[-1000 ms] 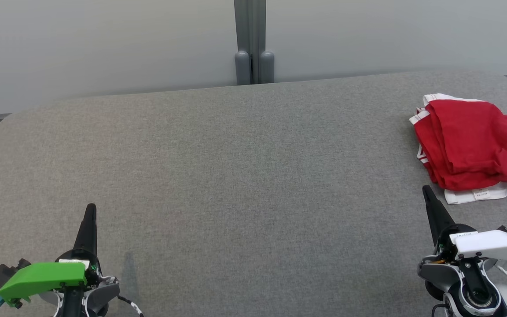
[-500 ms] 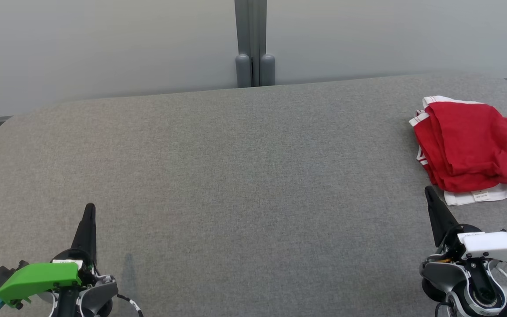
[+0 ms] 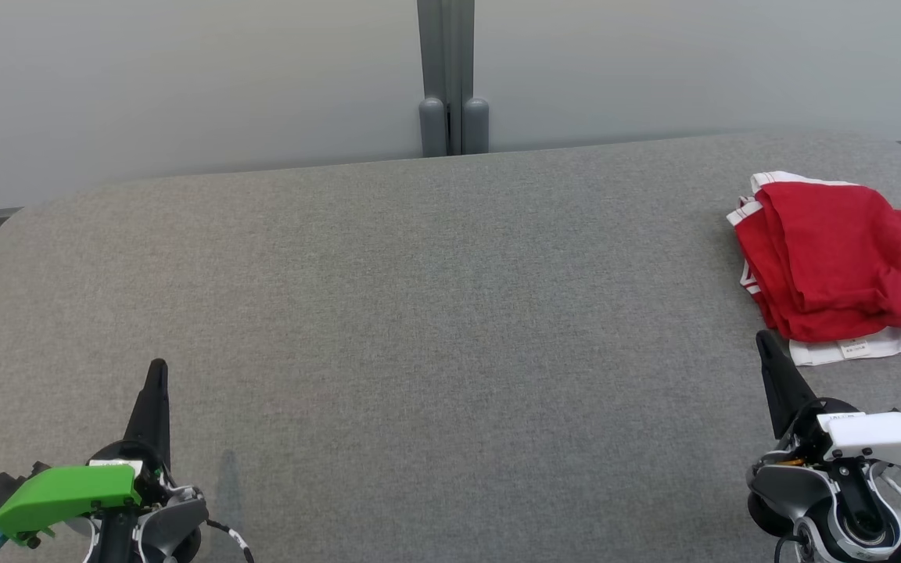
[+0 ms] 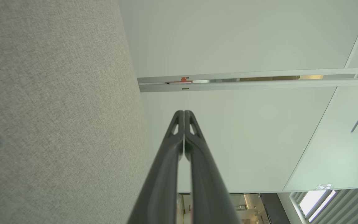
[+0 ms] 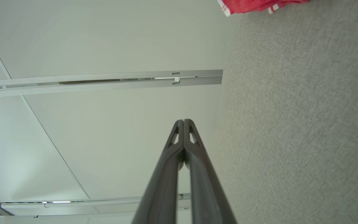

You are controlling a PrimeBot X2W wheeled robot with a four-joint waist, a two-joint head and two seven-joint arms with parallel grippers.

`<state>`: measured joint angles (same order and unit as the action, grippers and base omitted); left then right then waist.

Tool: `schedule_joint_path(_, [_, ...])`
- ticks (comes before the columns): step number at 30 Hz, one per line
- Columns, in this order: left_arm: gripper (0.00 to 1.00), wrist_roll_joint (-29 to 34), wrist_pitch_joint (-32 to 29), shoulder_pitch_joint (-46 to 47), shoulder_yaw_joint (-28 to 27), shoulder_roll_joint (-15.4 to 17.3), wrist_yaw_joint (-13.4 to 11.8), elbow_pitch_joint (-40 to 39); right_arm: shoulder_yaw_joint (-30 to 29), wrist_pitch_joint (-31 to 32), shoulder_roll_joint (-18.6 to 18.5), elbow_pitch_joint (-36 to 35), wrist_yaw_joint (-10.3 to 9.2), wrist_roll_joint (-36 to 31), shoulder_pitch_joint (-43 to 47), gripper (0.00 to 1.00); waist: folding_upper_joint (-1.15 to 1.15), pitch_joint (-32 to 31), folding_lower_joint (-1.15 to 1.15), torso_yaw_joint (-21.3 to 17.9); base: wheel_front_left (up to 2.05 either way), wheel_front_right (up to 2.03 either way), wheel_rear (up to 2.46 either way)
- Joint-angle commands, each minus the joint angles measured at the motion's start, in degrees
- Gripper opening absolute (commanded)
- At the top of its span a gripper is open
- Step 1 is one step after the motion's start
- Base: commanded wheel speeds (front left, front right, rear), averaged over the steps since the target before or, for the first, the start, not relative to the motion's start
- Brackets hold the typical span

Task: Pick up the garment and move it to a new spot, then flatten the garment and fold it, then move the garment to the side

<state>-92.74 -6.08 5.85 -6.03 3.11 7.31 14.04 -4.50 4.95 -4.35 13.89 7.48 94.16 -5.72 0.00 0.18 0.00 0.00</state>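
On grey table (image 3: 419,274), far right — red garment (image 3: 834,258), near right gripper (image 3: 764,338)

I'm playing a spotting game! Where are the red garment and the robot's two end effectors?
red garment (image 3: 834,258): head view, middle of its red top layer.
left end effector (image 3: 157,369): head view, at its shut fingertips.
right end effector (image 3: 764,338): head view, at its shut fingertips.

I saw the garment (image 3: 834,262) at far right of the grey table (image 3: 419,313): red w/ white trim, loosely folded in a rumpled stack, white tagged edge toward me.
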Motion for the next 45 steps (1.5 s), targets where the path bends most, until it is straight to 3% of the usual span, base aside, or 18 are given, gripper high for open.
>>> schedule_joint_path(1, [0.00, 0.0, -0.3, 0.6, -0.3, 0.2, 0.4, 0.1, -0.2, 0.1, 0.0, 0.1, 0.02, -0.2, -0.5, 0.00, 0.00, 0.0, 0.00, 0.0, 0.00, 0.00, 0.00])
schedule_joint_path(45, [0.00, 0.3, -0.4, 0.6, -0.5, 0.0, 0.4, 0.1, -1.0, 0.9, 0.7, 0.2, 0.03, -1.0, -0.5, 0.00, 0.00, 0.0, 0.00, 0.0, 0.00, 0.00, 0.00])
